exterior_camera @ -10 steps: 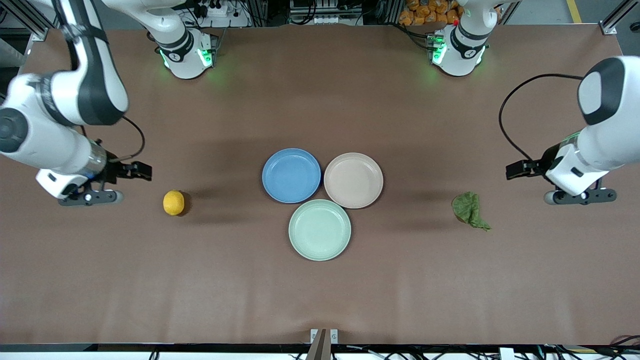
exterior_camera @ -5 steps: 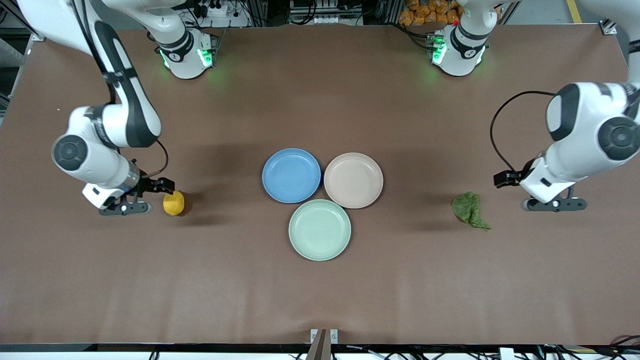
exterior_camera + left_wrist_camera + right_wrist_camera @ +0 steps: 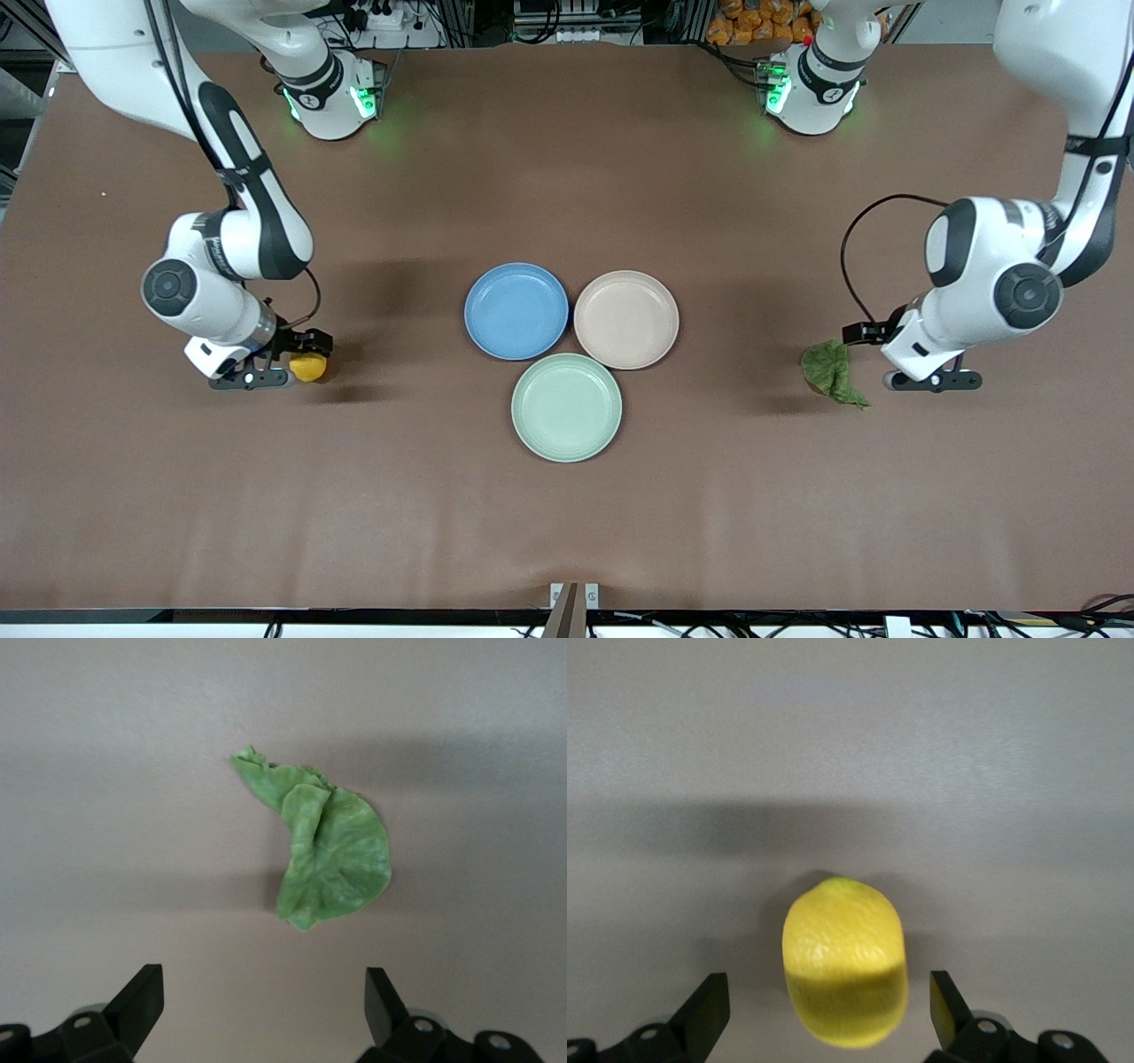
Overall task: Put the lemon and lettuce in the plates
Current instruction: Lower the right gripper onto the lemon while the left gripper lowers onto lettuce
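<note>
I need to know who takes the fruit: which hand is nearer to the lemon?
Right. The right hand is open around the lemon, one finger each side; the left hand is open over the lettuce, toward the left arm's end.

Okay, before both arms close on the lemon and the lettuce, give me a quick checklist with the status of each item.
1. Right pincer open: ok.
2. Lemon centred between its fingers: ok.
3. Left pincer open: ok.
4. Lettuce between the left fingers: not ok, the leaf lies ahead of the tips.
5. Blue plate and beige-pink plate empty: ok.
6. Pincer heights above the table: cannot tell.
</note>
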